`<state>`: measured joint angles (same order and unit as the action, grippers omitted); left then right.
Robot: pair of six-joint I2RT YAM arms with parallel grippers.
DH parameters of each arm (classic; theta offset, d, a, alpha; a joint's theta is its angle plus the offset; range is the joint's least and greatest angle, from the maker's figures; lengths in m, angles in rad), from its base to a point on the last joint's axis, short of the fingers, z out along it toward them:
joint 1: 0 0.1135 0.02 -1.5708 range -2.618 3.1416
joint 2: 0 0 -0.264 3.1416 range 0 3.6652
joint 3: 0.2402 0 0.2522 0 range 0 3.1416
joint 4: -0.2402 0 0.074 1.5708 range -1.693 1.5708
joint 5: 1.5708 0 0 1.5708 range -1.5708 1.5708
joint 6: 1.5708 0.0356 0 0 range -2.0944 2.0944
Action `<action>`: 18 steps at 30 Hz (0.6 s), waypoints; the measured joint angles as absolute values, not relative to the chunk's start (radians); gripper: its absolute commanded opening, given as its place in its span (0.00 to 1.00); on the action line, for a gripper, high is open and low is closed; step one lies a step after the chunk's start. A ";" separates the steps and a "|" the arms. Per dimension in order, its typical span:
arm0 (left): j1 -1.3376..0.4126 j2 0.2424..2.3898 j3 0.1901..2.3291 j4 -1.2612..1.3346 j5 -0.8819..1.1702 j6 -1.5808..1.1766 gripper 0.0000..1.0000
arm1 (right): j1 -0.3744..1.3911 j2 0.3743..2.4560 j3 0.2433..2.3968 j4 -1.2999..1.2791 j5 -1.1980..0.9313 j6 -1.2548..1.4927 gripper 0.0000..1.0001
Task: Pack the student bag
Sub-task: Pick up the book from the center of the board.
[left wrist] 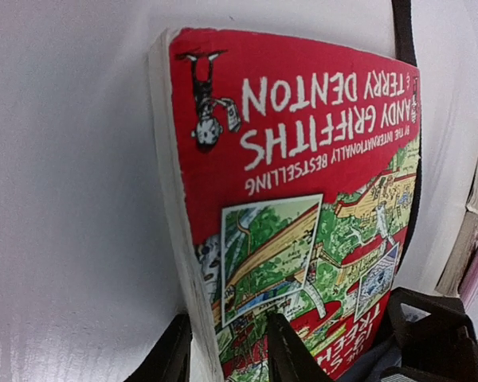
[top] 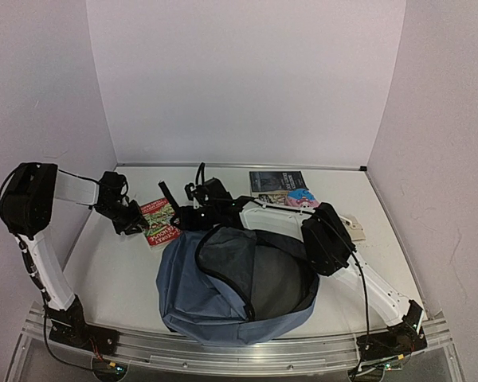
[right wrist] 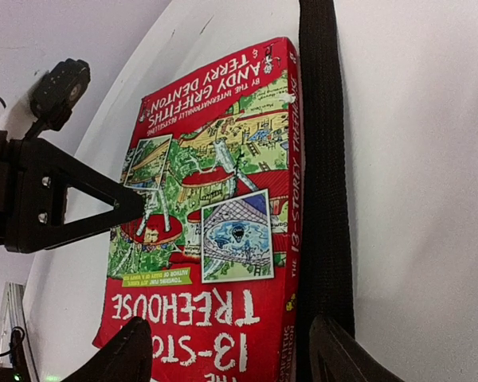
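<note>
While the blue bag [top: 199,296] lies gaping at six o'clock on the table [top: 111,270], with its dark lining showing and nothing visible inside, the packing looks barely begun to me. The left pincer [left wrist: 227,322] is open at the edge of the red book [top: 161,221] at ten o'clock from it. The right pincer [right wrist: 231,330] hovers wide open and empty over the cover, and a dark book [top: 276,180] and pink pencil case [top: 304,199] lie at one o'clock.

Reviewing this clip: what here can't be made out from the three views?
- Inside of the student bag: top view, dark lining in shadow, right arm overlaps it.
- Whether the left gripper touches the red book: left wrist view, bottom edge cuts the fingers.
- Dark book title: top view, too small.
</note>
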<state>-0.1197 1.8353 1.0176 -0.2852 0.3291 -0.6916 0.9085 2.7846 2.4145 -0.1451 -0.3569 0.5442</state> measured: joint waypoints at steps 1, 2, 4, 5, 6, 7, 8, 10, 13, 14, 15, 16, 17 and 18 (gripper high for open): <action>-0.119 1.839 1.018 -0.277 0.336 -0.691 0.26 | 0.908 2.785 2.415 -0.144 -0.357 0.546 0.68; -0.118 1.841 1.018 -0.271 0.340 -0.691 0.25 | 0.908 2.785 2.415 -0.143 -0.356 0.552 0.68; -0.116 1.845 1.018 -0.259 0.346 -0.694 0.24 | 0.908 2.785 2.415 -0.143 -0.356 0.568 0.69; -0.116 1.847 1.018 -0.253 0.350 -0.696 0.22 | 0.908 2.786 2.416 -0.143 -0.357 0.576 0.69; -0.116 1.849 1.018 -0.248 0.354 -0.697 0.21 | 0.908 2.791 2.422 -0.143 -0.358 0.585 0.69; -0.116 1.851 1.018 -0.242 0.358 -0.697 0.19 | 0.908 2.799 2.432 -0.140 -0.360 0.594 0.69; -0.115 1.854 1.018 -0.235 0.364 -0.696 0.18 | 0.908 2.808 2.442 -0.135 -0.363 0.603 0.69; -0.113 1.860 1.020 -0.227 0.371 -0.690 0.15 | 0.908 2.825 2.450 -0.120 -0.365 0.620 0.68; -0.106 1.872 1.036 -0.224 0.382 -0.677 0.11 | 0.905 2.829 2.455 -0.115 -0.368 0.648 0.69; -0.105 1.878 1.044 -0.222 0.385 -0.672 0.11 | 0.904 2.831 2.457 -0.114 -0.368 0.659 0.69; -0.103 1.884 1.051 -0.217 0.388 -0.668 0.10 | 0.903 2.832 2.460 -0.114 -0.369 0.670 0.69; -0.102 1.890 1.056 -0.211 0.391 -0.662 0.08 | 0.903 2.834 2.463 -0.114 -0.370 0.681 0.69; -0.100 1.896 1.060 -0.203 0.393 -0.659 0.07 | 0.902 2.843 2.478 -0.116 -0.372 0.698 0.69; -0.098 1.902 1.063 -0.195 0.396 -0.656 0.06 | 0.900 2.850 2.490 -0.116 -0.375 0.712 0.68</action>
<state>-0.0981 1.9016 1.0635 -0.1946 0.3958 -0.6560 0.9000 2.8504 2.4896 -0.1163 -0.3749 0.7117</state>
